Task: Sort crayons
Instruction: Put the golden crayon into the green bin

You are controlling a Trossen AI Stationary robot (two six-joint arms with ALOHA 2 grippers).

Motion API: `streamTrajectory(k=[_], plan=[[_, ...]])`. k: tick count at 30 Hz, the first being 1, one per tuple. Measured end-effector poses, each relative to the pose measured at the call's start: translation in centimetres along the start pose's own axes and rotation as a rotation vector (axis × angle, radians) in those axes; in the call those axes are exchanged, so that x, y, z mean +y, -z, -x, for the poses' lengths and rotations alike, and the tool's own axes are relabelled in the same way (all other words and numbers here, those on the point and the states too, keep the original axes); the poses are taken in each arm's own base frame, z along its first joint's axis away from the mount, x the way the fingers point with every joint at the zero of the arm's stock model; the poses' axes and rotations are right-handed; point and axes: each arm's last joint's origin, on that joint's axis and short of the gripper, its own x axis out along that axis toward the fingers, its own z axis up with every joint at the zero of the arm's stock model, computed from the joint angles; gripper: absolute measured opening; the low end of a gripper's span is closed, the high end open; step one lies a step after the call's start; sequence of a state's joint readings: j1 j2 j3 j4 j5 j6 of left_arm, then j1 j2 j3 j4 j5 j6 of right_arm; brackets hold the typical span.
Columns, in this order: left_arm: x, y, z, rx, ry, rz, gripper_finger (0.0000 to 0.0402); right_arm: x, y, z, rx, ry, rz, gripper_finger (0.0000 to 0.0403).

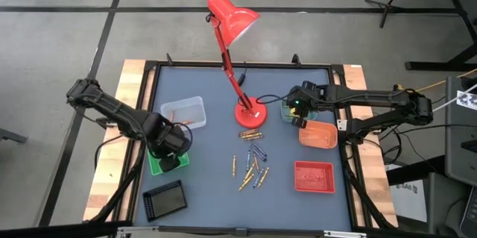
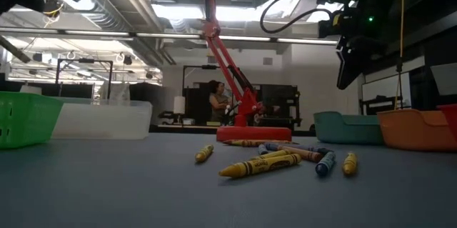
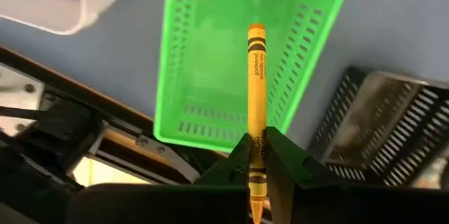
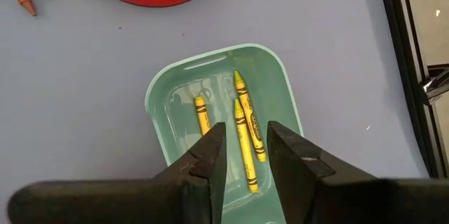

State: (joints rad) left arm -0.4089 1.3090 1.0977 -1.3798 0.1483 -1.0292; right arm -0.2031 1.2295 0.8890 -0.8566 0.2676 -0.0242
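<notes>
Left wrist view shows the left gripper (image 3: pixel 257 159) clamping a goldenrod crayon (image 3: pixel 256 104), lower end visible, above the green basket (image 3: pixel 182 55); right gripper (image 4: pixel 245 155) parted over the teal tray (image 4: pixel 158 97).

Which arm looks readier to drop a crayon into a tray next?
Left. Its hand is shut on an orange-yellow crayon above the green tray; the right hand is open and empty.

Blue-grey table (image 1: pixel 216 193) carries a red desk lamp (image 1: pixel 250 113), loose crayons (image 1: pixel 252 165) scattered mid-table near the lamp base. Trays on it: clear (image 1: pixel 183 112), green (image 1: pixel 158 165), black mesh (image 1: pixel 165 198), teal (image 4: pixel 158 94), orange (image 1: pixel 319 135), red (image 1: pixel 314 176).
</notes>
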Motion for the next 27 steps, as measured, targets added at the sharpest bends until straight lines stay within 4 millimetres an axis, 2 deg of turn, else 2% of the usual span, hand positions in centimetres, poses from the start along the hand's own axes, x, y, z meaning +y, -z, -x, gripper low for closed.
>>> streamTrajectory(k=[13,19,27], plan=[[-1.0,0.4,-0.6,-0.160,-0.042,0.062,0.0007,0.0,0.0,0.0,-0.002,0.000,-0.001,0.0101],[-0.9,0.1,-3.5,-0.148,-0.025,0.055,0.0007,0.0,0.0,0.0,-0.003,0.000,-0.001,0.0101],[0.5,0.3,-7.1,-0.104,-0.086,0.067,0.0007,0.0,0.0,0.0,-0.005,0.000,-0.002,0.0101]])
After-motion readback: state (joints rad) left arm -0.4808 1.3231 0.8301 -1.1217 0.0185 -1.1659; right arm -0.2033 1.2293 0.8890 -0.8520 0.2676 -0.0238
